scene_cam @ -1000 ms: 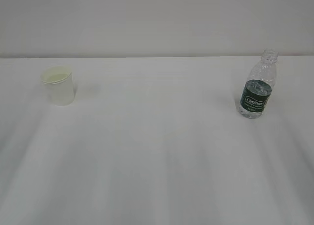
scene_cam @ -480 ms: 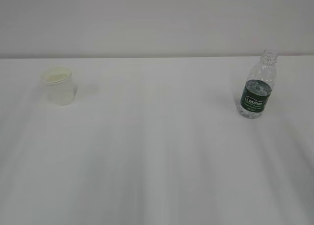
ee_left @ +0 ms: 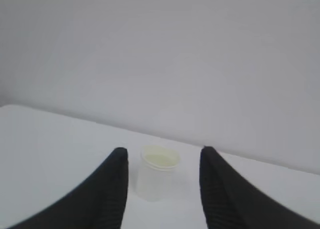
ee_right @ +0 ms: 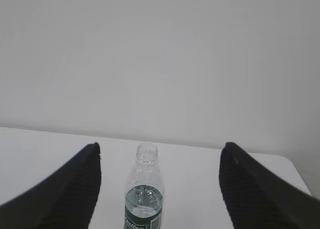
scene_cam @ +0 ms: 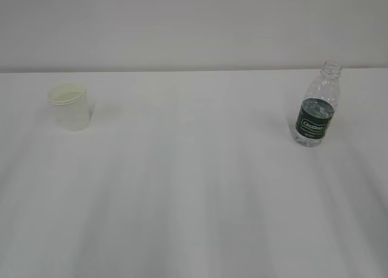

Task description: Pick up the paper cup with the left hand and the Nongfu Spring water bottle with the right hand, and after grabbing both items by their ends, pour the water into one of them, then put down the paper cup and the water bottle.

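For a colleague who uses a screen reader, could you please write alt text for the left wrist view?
A small white paper cup stands upright on a white table, framed between the two open black fingers of the left hand, untouched. A plain pale wall fills the background.

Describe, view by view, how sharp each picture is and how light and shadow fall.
Exterior view: even, flat light; paper cup and water bottle cast only faint shadows on the table. Left wrist view: soft overall, cup hazy, black fingers blurred. Right wrist view: bottle fairly crisp, fingers soft-edged.
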